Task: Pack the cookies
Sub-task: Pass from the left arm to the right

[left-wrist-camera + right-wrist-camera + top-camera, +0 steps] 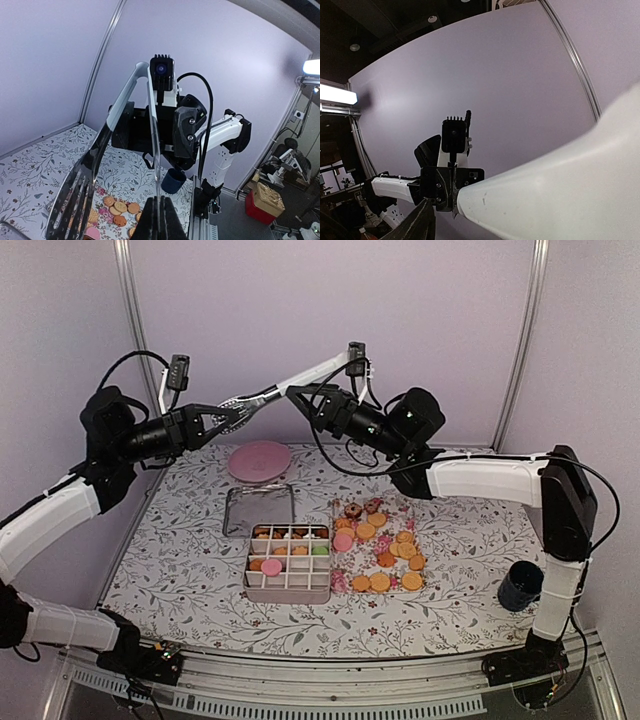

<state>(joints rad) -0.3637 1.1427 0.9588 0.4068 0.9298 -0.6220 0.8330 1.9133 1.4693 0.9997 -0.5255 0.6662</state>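
left end effector (229,418) clamps tongs (305,373) | right end effector (297,396) grip unclear | cookies (385,540) well below both

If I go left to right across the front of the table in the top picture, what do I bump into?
Divided box → loose cookies → dark blue cup. The pink plate and clear lid line up with the box, so I skip them.

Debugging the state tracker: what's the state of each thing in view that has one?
tongs: off the table, between both grippers
left gripper: shut on tongs
right gripper: at the tongs' handle, grip unclear
tin: open, partly filled
lid: off, flat behind the tin
cookies: most loose right of the tin, some in it
cup: upright, contents unclear
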